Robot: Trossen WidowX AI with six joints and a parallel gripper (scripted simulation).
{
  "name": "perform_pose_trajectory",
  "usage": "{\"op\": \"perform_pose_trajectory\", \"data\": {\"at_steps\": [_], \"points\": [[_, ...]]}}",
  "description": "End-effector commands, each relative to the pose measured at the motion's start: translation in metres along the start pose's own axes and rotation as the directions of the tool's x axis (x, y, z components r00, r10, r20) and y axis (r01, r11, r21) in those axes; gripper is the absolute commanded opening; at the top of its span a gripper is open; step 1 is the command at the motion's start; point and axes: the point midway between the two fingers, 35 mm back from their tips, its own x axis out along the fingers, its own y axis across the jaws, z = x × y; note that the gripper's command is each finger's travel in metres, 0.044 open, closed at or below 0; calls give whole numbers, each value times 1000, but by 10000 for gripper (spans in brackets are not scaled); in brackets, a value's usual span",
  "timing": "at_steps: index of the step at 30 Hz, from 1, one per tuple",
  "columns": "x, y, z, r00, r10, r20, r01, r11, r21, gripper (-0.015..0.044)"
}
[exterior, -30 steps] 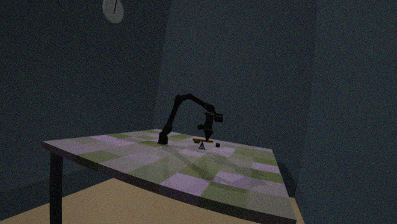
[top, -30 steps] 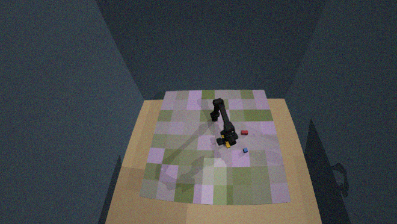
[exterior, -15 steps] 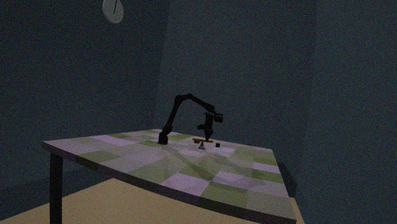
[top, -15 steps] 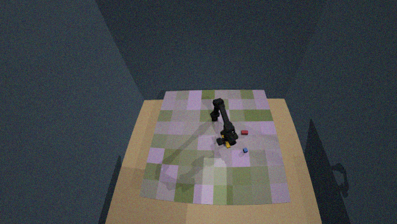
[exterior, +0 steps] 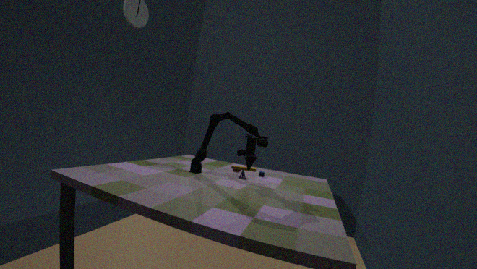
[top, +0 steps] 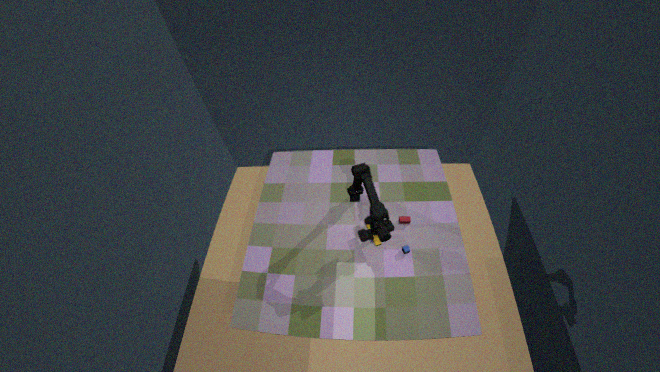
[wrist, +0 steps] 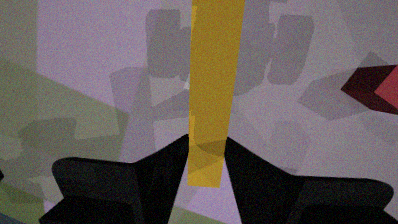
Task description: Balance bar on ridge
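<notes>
The yellow bar point(top: 377, 241) point(exterior: 236, 168) point(wrist: 215, 75) is held off the table and looks close to level in the exterior view. My gripper point(exterior: 248, 168) point(wrist: 206, 139) is shut on the bar near one end, with a short piece of it showing past the fingers in the wrist view. The small dark ridge point(exterior: 243, 175) stands on the table under the bar, near the middle of its length in the exterior view. Its top is at or just below the bar; I cannot tell whether they touch. The arm hides the ridge in the top view.
A red block point(top: 404, 219) point(exterior: 236, 170) point(wrist: 389, 92) lies on the patchwork table top point(top: 305, 230) point(exterior: 173, 188), to the side of the bar. A small blue cube point(top: 406, 249) point(exterior: 261, 173) stands beyond the bar's held end.
</notes>
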Motion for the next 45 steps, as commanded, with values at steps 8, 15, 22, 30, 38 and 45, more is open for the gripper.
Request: {"op": "perform_pose_trajectory", "data": {"at_steps": [8, 15, 22, 30, 38, 45], "points": [[0, 0, 0, 1000, 0, 0, 0, 1000, 0, 0], [0, 0, 0, 1000, 0, 0, 0, 1000, 0, 79], [0, 0, 0, 1000, 0, 0, 0, 1000, 0, 167], [0, 0, 0, 1000, 0, 0, 0, 1000, 0, 167], [0, 0, 0, 1000, 0, 0, 0, 1000, 0, 169], [0, 0, 0, 1000, 0, 0, 0, 1000, 0, 170]]}}
